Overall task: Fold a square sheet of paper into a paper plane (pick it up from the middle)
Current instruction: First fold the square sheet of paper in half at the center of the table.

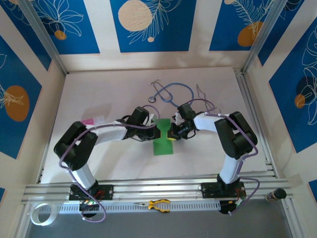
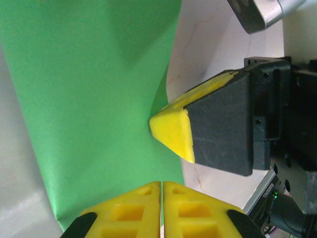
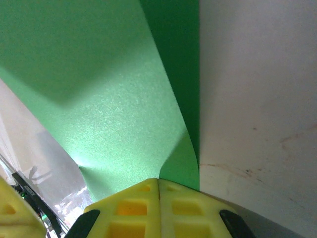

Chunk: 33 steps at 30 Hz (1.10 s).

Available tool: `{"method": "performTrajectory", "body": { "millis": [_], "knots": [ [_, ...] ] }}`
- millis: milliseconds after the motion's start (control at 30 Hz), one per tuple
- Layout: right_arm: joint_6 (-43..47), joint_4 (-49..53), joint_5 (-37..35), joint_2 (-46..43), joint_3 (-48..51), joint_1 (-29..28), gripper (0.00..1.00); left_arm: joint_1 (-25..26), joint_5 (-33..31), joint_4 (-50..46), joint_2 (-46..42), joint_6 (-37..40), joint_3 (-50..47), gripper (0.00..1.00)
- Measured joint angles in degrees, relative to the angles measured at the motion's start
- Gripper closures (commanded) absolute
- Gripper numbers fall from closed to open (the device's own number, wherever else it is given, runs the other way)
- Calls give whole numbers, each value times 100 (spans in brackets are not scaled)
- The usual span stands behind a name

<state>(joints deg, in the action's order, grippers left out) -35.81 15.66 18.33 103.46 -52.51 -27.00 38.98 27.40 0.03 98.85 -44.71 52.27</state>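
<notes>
Right jaws tight on green sheet (image 1: 162, 144)

The square sheet of paper (image 1: 163, 137) is thin green paper, matt, with a fine grain that glitters a little where the light falls. The left gripper (image 2: 162, 184) has fingers (image 2: 133, 210) of smooth yellow plastic, slightly shiny, with matt black plastic beside them. The table (image 1: 99, 94) is white and matt, with faint brownish marks. The stethoscope (image 1: 171, 91) has smooth blue tubing. The rails (image 1: 148, 191) are bare silver metal.
</notes>
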Motion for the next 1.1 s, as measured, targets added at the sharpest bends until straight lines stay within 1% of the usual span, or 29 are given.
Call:
{"method": "performTrajectory", "body": {
  "millis": [167,567,900,1100],
  "knots": [
    [0,-2,-2,0,2,0,100,-9,50,79,262,24,192,89],
    [-2,-42,4,0,17,0,100,-142,-37,-39,485,326,289,89],
    [-2,-42,4,0,17,0,100,-240,-68,-225,592,614,280,89],
    [-4,-39,9,15,15,0,100,-295,-68,-214,627,752,116,89]
  ]
}}
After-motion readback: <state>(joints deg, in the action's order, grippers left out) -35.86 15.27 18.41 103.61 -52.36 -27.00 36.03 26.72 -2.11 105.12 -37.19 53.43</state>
